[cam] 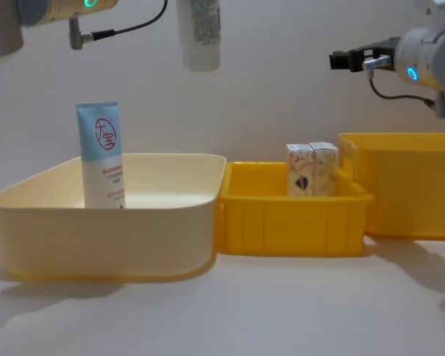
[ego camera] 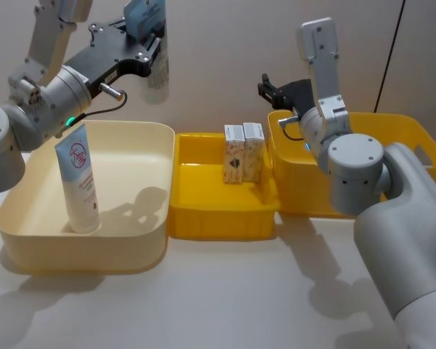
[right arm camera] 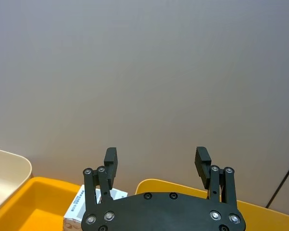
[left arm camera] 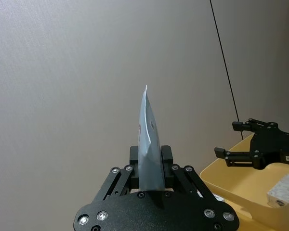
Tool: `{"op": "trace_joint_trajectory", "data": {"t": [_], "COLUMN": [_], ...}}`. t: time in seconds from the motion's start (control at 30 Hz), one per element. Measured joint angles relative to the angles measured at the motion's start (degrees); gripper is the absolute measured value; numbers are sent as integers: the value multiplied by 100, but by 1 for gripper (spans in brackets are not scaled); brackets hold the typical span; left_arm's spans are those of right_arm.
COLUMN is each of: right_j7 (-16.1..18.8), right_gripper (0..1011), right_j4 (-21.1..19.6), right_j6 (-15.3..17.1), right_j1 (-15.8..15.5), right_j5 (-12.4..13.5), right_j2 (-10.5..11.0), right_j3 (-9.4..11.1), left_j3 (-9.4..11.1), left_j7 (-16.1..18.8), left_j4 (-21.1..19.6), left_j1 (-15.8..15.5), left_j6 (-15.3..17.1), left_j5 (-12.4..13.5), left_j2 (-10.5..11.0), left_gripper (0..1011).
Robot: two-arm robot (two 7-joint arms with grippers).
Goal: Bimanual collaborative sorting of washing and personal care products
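Standing squeeze tube (cam: 100,152): red round logo (cam: 104,136) with a stroke mark inside, small print under it unreadable. Raised squeeze tube (cam: 199,33) and cartons (cam: 311,169): printing too small to read.

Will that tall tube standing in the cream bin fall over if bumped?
Probably: the tube is tall and slim, standing clear of the walls of the cream bin, so a nudge likely tips it. It looks soft, maybe squashy.

1 cream bin (ego camera: 87,251) adjoins 2 yellow bins (ego camera: 218,222) on table (ego camera: 203,305).
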Motion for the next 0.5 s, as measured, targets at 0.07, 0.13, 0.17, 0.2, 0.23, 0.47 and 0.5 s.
{"op": "trace_joint_trajectory", "data": {"t": [0.07, 0.13, 0.17, 0.2, 0.23, 0.47, 0.5], "right_j7": [45, 77, 92, 107, 146, 495, 528], "right_gripper": [1001, 1001, 1001, 1001, 1001, 1001, 1001], "right_j4": [-15, -42, -50, -58, -84, -218, -235], "right_j6": [-15, -20, -20, -20, -19, 59, 70], "right_j1": [-12, -26, -32, -37, -50, -108, -113], "right_j5": [0, 0, 0, 1, 4, 85, 93], "right_j2": [-6, -20, -25, -29, -35, -23, -19], "right_j3": [-7, -12, -13, -15, -17, -37, -39], "left_j3": [-3, -5, -6, -7, -7, -10, -9], "left_j7": [-11, -17, -18, -19, -21, -26, -29], "left_j4": [8, 9, 8, 9, 8, 12, 27], "left_j1": [0, 4, 9, 13, 24, 45, 45], "left_j6": [1, 11, 17, 25, 41, 83, 87], "left_j5": [-8, -19, -21, -26, -32, -51, -53], "left_j2": [-8, -16, -18, -20, -22, -39, -49], "left_gripper": [262, 262, 261, 261, 262, 262, 262]}}
